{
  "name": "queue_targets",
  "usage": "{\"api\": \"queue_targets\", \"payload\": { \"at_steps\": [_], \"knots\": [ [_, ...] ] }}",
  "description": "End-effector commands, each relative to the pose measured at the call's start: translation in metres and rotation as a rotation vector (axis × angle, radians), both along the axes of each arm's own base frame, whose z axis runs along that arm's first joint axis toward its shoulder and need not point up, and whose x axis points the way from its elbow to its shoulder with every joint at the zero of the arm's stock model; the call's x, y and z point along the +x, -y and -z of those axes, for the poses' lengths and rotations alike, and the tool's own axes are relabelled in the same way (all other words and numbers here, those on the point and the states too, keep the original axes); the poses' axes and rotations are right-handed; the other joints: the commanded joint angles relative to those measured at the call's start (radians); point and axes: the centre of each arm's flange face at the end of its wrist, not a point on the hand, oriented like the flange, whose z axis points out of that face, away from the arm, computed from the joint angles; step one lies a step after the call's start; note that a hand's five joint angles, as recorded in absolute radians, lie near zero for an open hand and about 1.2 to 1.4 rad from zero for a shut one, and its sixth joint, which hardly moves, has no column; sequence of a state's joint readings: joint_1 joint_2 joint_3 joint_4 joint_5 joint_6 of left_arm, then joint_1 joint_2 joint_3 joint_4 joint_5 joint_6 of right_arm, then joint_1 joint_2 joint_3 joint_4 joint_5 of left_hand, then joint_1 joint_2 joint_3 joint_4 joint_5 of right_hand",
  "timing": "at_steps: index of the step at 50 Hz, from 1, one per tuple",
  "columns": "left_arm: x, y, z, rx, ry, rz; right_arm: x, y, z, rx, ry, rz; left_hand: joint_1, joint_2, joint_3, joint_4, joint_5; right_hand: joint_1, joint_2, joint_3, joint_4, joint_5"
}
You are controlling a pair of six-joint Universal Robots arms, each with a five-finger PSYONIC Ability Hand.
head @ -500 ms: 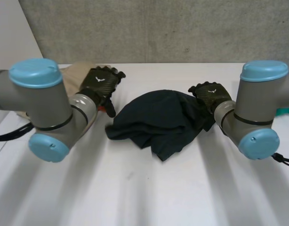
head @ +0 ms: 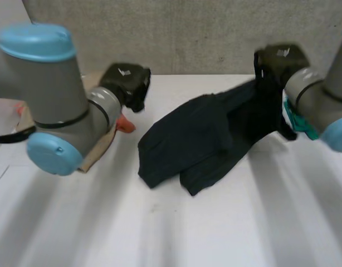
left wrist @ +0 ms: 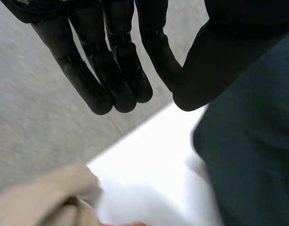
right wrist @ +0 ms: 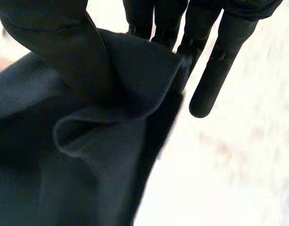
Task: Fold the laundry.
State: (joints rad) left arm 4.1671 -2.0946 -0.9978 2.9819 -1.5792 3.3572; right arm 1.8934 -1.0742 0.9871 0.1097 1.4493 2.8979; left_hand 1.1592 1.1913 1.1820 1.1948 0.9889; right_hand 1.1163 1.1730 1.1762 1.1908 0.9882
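The dark garment (head: 204, 139), seemingly a fine knit, lies rumpled on the smooth white table (head: 160, 222). One end is lifted to the right hand (head: 277, 60), whose thumb and fingers pinch a soft fold. The left hand (head: 125, 79) hovers with straight fingers, holding nothing. Its arm partly hides a beige cloth (head: 96, 153).

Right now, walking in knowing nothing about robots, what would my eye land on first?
The dark garment lies crumpled in the middle of the white table, with one edge pinched and held up by the right robot hand at the far right. The left robot hand hangs open at the far left, near a beige cloth and a small orange thing.
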Motion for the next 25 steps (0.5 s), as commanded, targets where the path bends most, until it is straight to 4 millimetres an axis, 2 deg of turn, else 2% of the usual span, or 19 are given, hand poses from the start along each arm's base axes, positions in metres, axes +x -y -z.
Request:
{"api": "queue_targets", "payload": {
  "at_steps": [1,3,4,5,8,10,11,15,18,19,21,23,25],
  "knots": [
    [0.034,0.016,-0.036,-0.106,-0.066,-0.124,0.046,-0.06,-0.042,-0.046,0.051,-0.258,0.226,0.194,0.203,0.19,0.222,0.28,0.223,0.22,0.205,0.233],
    [0.043,0.021,-0.04,-0.115,-0.069,-0.152,0.06,-0.079,-0.037,-0.003,0.044,-0.324,0.094,0.062,0.071,0.059,0.09,0.28,0.223,0.22,0.205,0.233],
    [0.049,0.024,-0.042,-0.115,-0.069,-0.17,0.067,-0.089,-0.035,0.012,0.04,-0.354,-0.081,-0.113,-0.104,-0.116,-0.085,0.28,0.223,0.22,0.205,0.233],
    [0.053,0.026,-0.044,-0.117,-0.069,-0.181,0.082,-0.111,-0.027,0.057,0.032,-0.42,-0.176,-0.208,-0.198,-0.211,-0.18,0.28,0.223,0.22,0.205,0.233],
    [0.067,0.031,-0.048,-0.12,-0.067,-0.222,0.109,-0.14,0.0,0.135,0.01,-0.51,-0.487,-0.519,-0.51,-0.523,-0.491,0.28,0.223,0.22,0.205,0.233],
    [0.074,0.033,-0.05,-0.123,-0.067,-0.244,0.122,-0.151,0.018,0.176,-0.004,-0.542,-0.584,-0.616,-0.607,-0.62,-0.588,0.28,0.223,0.22,0.205,0.233],
    [0.081,0.036,-0.051,-0.124,-0.067,-0.27,0.134,-0.16,0.036,0.211,-0.024,-0.565,-0.62,-0.652,-0.642,-0.655,-0.624,0.28,0.223,0.22,0.205,0.233],
    [0.096,0.039,-0.051,-0.119,-0.075,-0.322,0.159,-0.175,0.069,0.253,-0.057,-0.59,-0.632,-0.664,-0.654,-0.667,-0.636,0.242,0.185,0.182,0.167,0.195],
    [0.101,0.038,-0.051,-0.114,-0.076,-0.337,0.17,-0.18,0.072,0.251,-0.05,-0.603,-0.64,-0.672,-0.663,-0.676,-0.645,-0.23,-0.286,-0.29,-0.304,-0.276],
    [0.103,0.038,-0.05,-0.113,-0.072,-0.343,0.175,-0.186,0.067,0.253,-0.03,-0.618,-0.652,-0.684,-0.675,-0.688,-0.656,-0.615,-0.672,-0.675,-0.689,-0.661],
    [0.104,0.038,-0.05,-0.114,-0.072,-0.347,0.178,-0.19,0.058,0.256,-0.006,-0.624,-0.661,-0.693,-0.684,-0.697,-0.665,-0.92,-0.976,-0.98,-0.994,-0.966],
    [0.107,0.037,-0.051,-0.117,-0.073,-0.353,0.177,-0.196,0.042,0.255,0.027,-0.629,-0.676,-0.708,-0.698,-0.711,-0.68,-0.942,-0.998,-1.002,-1.016,-0.988],
    [0.109,0.035,-0.054,-0.127,-0.078,-0.358,0.171,-0.192,0.02,0.225,0.057,-0.605,-0.705,-0.737,-0.728,-0.74,-0.709,-0.942,-0.998,-1.002,-1.016,-0.988]
  ]
}}
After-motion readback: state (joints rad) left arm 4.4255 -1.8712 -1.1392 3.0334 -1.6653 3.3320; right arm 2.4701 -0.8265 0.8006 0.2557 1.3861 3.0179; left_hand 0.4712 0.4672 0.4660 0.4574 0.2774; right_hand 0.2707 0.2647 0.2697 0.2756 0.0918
